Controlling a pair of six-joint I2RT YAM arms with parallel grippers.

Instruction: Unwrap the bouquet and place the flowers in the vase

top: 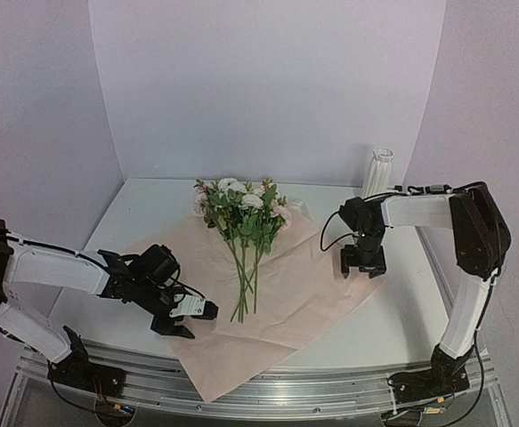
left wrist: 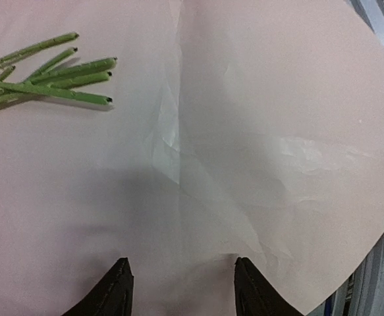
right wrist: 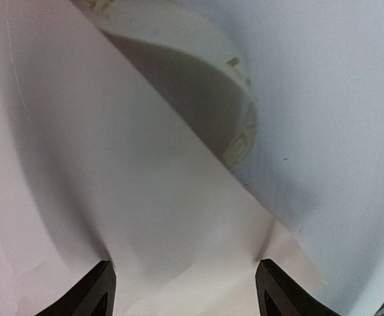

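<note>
The bouquet's pale pink wrapping paper (top: 286,285) lies spread flat on the table. The flowers (top: 243,206) lie loose on it, blooms toward the back and thin green stems (top: 244,285) pointing to the front. The stem ends (left wrist: 66,82) show at the upper left of the left wrist view. My left gripper (top: 192,320) hovers low over the paper's near-left part, open (left wrist: 182,280) with only flat paper between its fingers. My right gripper (top: 363,267) is at the paper's right edge, open (right wrist: 185,289), its fingertips (right wrist: 96,289) down on the paper (right wrist: 112,164). The ribbed white vase (top: 379,169) stands at the back right.
The paper's front corner (top: 207,387) hangs over the metal rail (top: 330,391) at the near table edge. A curved pale strip (right wrist: 198,79) arches up beyond the paper in the right wrist view. White walls (top: 268,80) close the back and sides.
</note>
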